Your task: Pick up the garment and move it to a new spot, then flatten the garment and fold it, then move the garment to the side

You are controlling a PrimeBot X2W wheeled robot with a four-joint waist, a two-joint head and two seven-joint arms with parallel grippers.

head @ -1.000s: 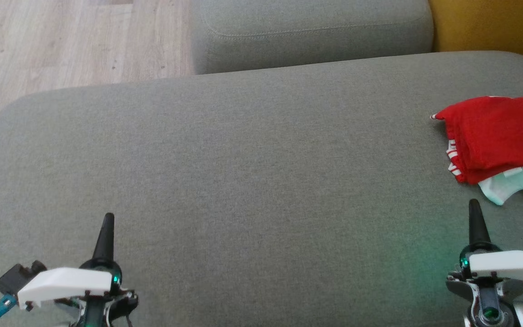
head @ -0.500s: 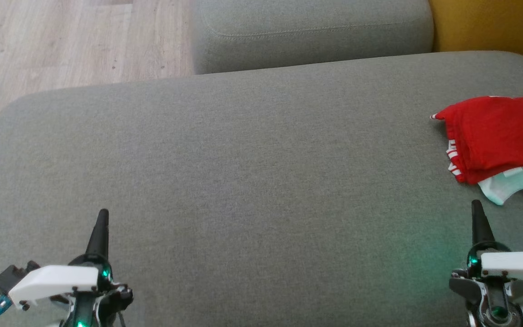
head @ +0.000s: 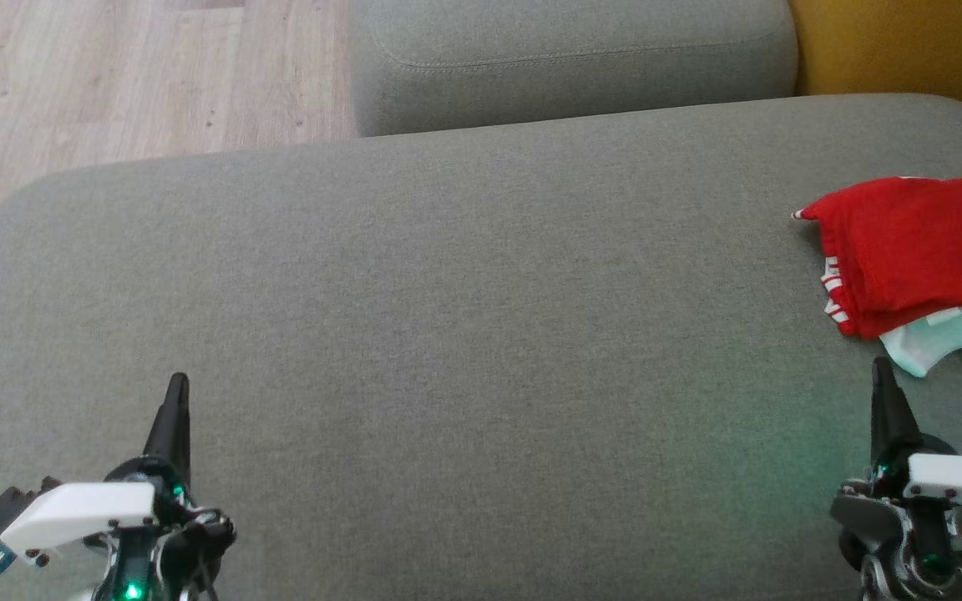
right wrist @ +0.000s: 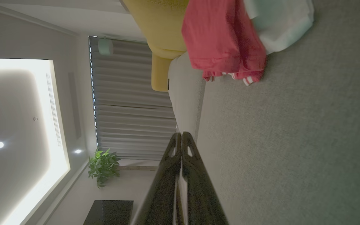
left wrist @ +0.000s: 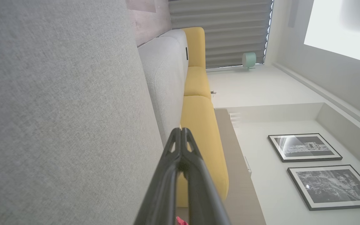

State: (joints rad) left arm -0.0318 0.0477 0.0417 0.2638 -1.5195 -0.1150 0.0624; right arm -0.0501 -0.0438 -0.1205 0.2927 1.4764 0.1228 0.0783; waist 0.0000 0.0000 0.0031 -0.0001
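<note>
A folded red cotton garment with red-and-white striped trim (head: 924, 250) lies at the right edge of the broad grey fabric seat cushion (head: 464, 317). It rests on top of a pale mint-white cloth (head: 949, 334), whose corner pokes out towards the robot. A second grey cushion (head: 573, 58) sits beyond the seat, with a yellow upholstered cushion (head: 907, 42) to its right and pale wood floor (head: 113, 75) to its left.

The right gripper (head: 882, 371) hovers just short of the mint cloth's corner, fingers pressed together and holding nothing. The left gripper (head: 177, 388) is well apart over bare grey fabric, likewise closed and empty.
</note>
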